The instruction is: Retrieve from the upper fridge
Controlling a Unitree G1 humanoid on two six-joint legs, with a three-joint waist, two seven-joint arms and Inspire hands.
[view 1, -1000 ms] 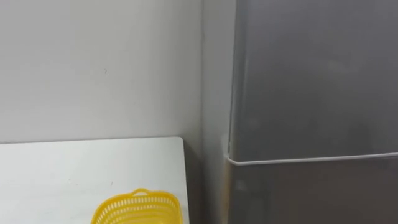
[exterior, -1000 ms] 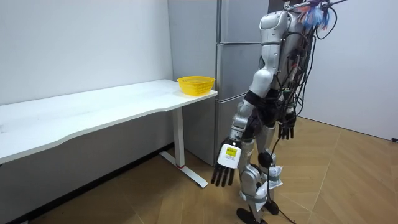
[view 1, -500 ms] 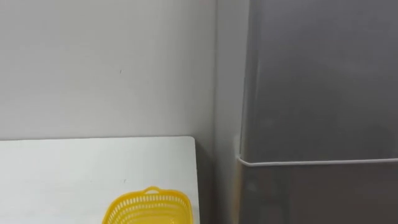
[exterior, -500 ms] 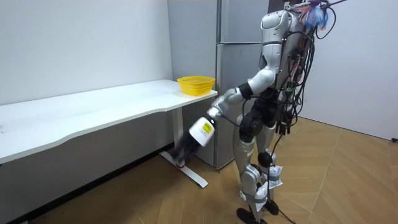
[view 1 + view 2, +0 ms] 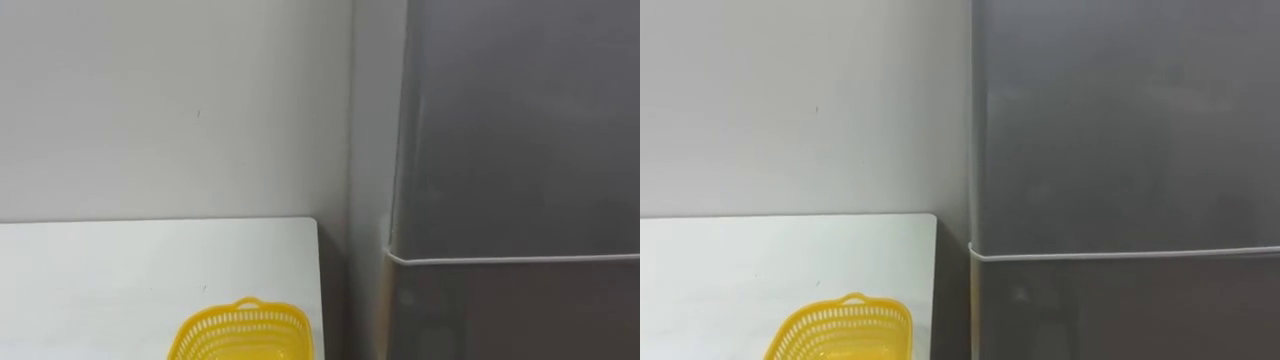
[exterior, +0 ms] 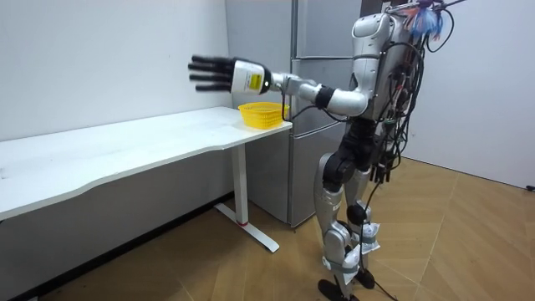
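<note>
Although my left hand (image 6: 221, 73) is up above the surface (image 6: 125, 146) with fingers (image 6: 201, 71) wide and empty, the fridge door (image 5: 510, 130) is shut, so the whole retrieving is left.

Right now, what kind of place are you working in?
Probably a test room staged as a kitchen corner: a tall grey fridge stands by a bare wall, beside a long white table carrying a yellow basket, on wood flooring.
</note>
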